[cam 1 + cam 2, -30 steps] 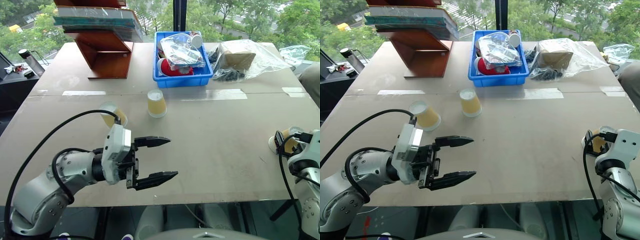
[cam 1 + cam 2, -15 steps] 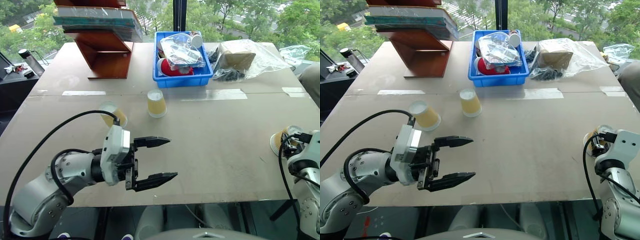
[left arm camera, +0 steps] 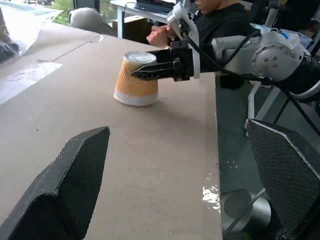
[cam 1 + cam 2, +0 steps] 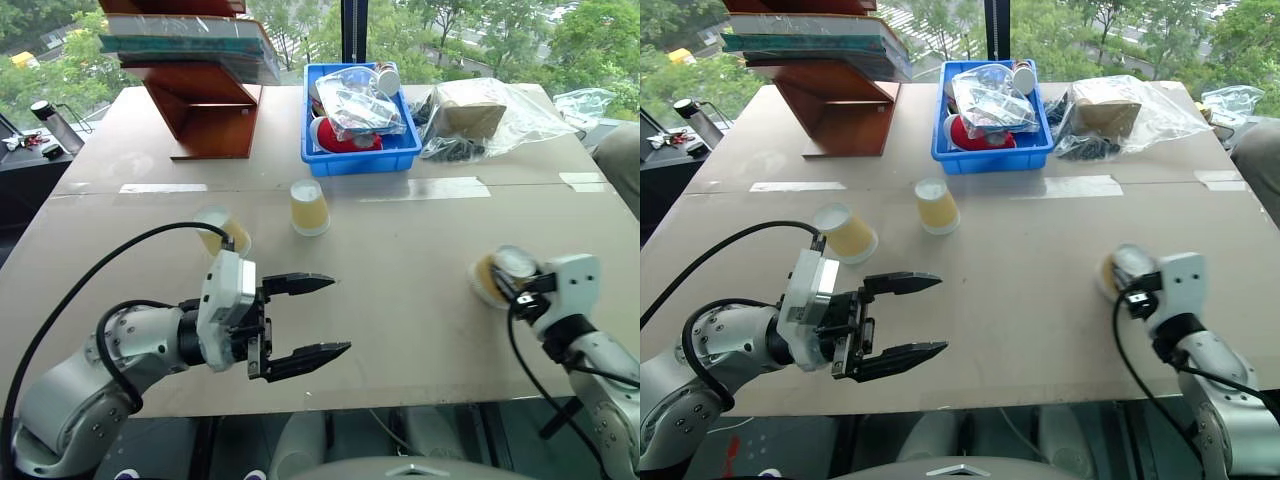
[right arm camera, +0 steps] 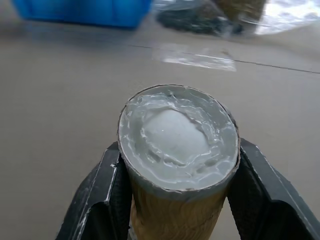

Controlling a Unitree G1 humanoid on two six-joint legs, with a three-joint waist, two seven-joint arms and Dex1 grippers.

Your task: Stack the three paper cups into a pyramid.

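Nearest me, my left gripper (image 4: 305, 317) hung over the near edge of the table (image 4: 420, 290) with its two black fingers spread wide, nothing between them. My right gripper (image 5: 172, 200) was clamped on one paper cup (image 4: 490, 277) — upside down, white base up, ribbed tan wall pinched between the fingers, its rim just above the tabletop over the right part of the table. The table was a matte brown board, taped across its middle.

Farther in, a second cup (image 4: 845, 232) lay tilted just beyond my left arm, and a third cup (image 4: 309, 207) stood inverted near the tape line; the three were well apart, no pyramid built.

At the far side sat a blue plastic bin (image 4: 357, 155) — rectangular, holding crumpled clear bags and something red. Right of it lay a clear bag (image 4: 490, 115) over a brown box. To the left stood a reddish wooden stand (image 4: 205, 110) carrying flat books.
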